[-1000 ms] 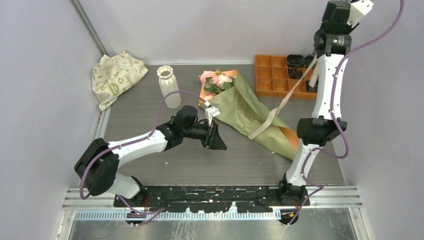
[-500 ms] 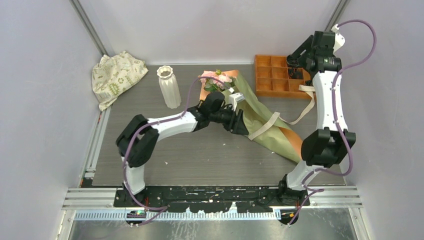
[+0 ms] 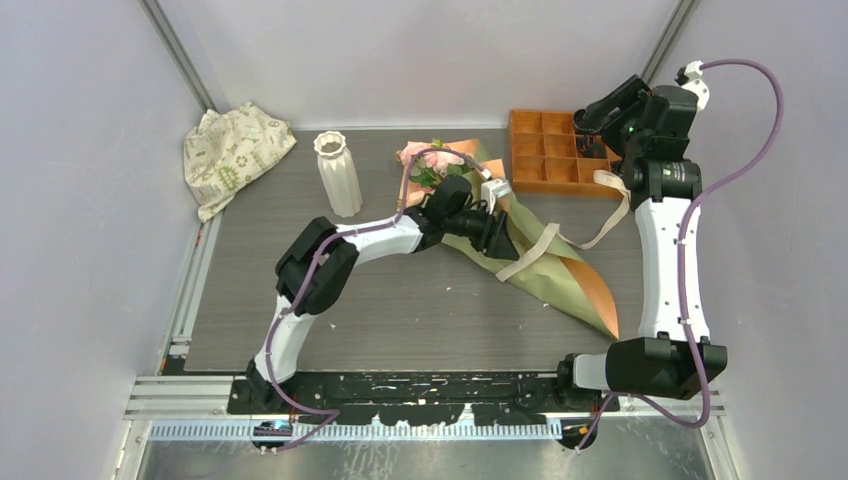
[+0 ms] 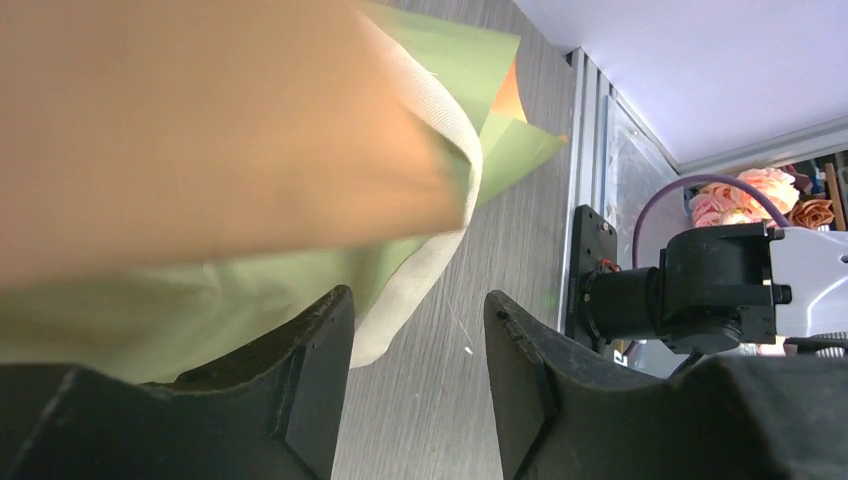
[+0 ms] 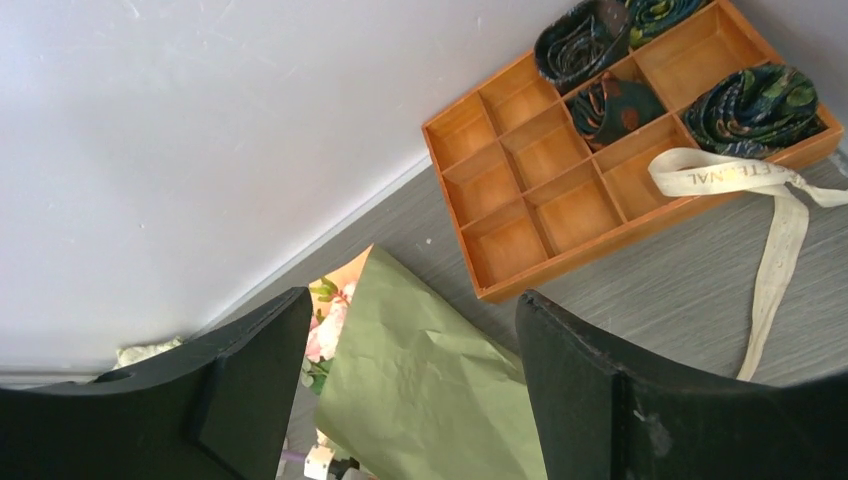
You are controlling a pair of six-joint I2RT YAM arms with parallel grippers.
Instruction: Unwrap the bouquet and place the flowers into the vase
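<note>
Lying with its flowers toward ten o'clock, the bouquet point(image 3: 552, 281) looks light and crushable; pinch its paper edge. Left gripper point(image 4: 418, 298) and right gripper point(image 5: 412, 297) gape, empty.

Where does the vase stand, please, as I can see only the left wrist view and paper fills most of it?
Observer: The vase stands upright at the back left of the table, left of the paper cone and apart from it.
Operator: Thank you. Are the flowers out of the paper?
Observer: No. The flowers poke from the wide end of the paper cone, which lies flat on the table.
Operator: And where does the ribbon run?
Observer: The ribbon lies loose with no bow. One end loops over the front edge of the orange tray, and the rest trails across the table and over the paper cone.
</note>
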